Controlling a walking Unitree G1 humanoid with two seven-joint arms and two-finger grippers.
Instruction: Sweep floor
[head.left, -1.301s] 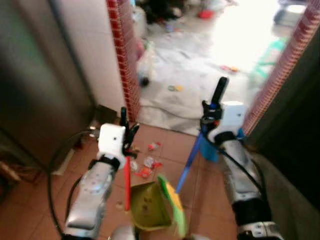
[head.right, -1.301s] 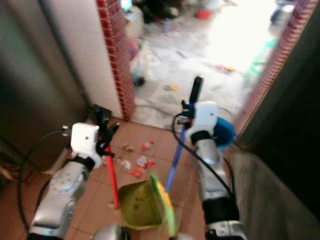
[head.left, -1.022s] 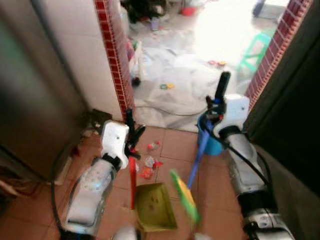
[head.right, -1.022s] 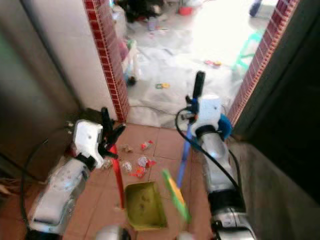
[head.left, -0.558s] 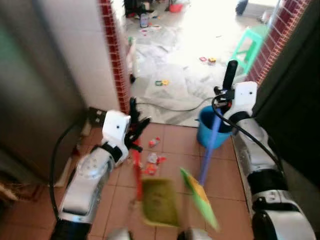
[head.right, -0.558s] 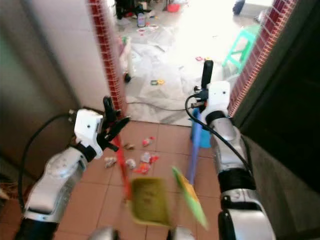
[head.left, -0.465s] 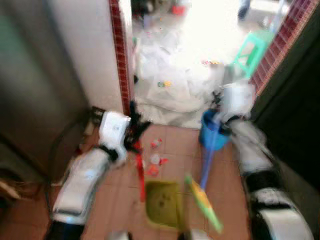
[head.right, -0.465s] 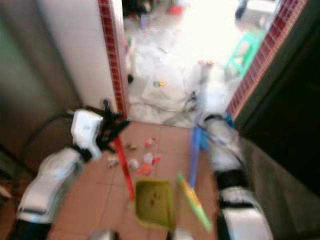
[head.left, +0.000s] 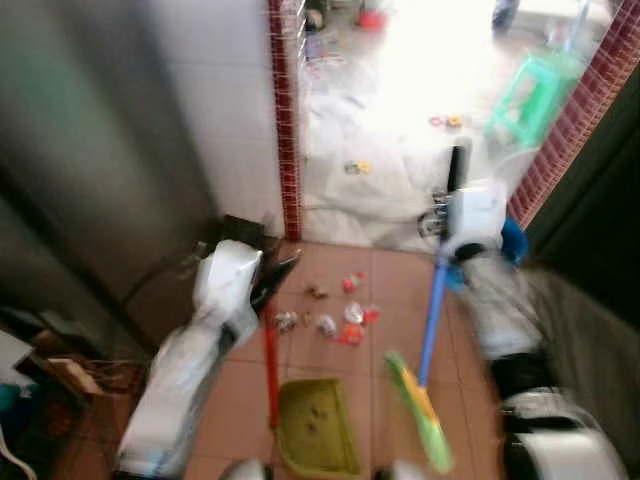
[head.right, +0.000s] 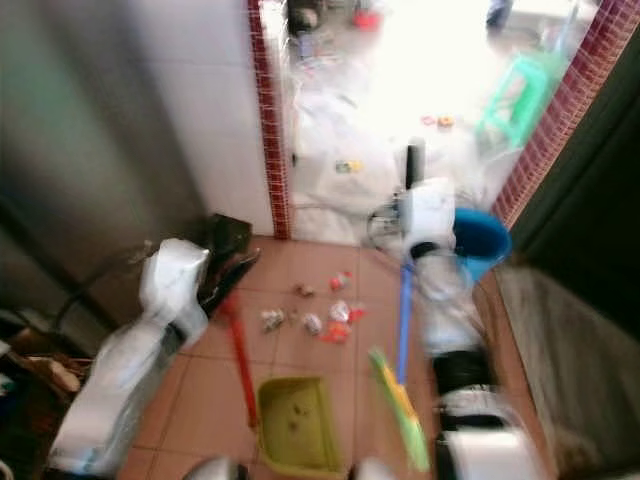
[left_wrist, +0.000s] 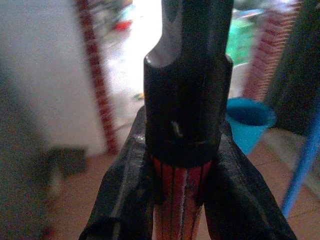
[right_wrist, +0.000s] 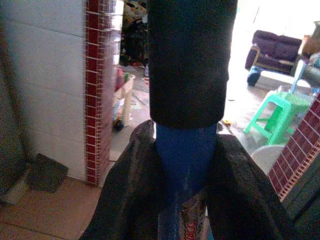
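A: Looking into the dustpan (head.left: 318, 428), what's there?

B: 2 or 3 small dark specks on its yellow-green tray. It sits on the tiled floor (head.left: 230, 400), close in front of the robot. A blue bucket (head.right: 480, 240) stands by the doorway, right of the right arm; its inside shows plain blue.

A: And the grippers?

B: The left gripper (left_wrist: 181, 197) is clamped on the dustpan handle (head.left: 270, 370), a red stick running down to the tray. In the left wrist view both fingers (left_wrist: 127, 195) press the red shaft just under its black end cap. The right gripper (right_wrist: 186, 200) is closed around the broom handle (head.left: 432, 315), blue with a black grip on top.

A: Where's the broom head?

B: The broom head (head.left: 418, 412), green and yellow, rests on the floor just right of the dustpan.

A: And the rubbish?

B: A scatter of litter (head.left: 340, 320), red and pale scraps, lies on the tiles beyond the dustpan, between the 2 handles. More bits lie on the bright floor past the doorway, near a green stool (head.left: 535, 90).
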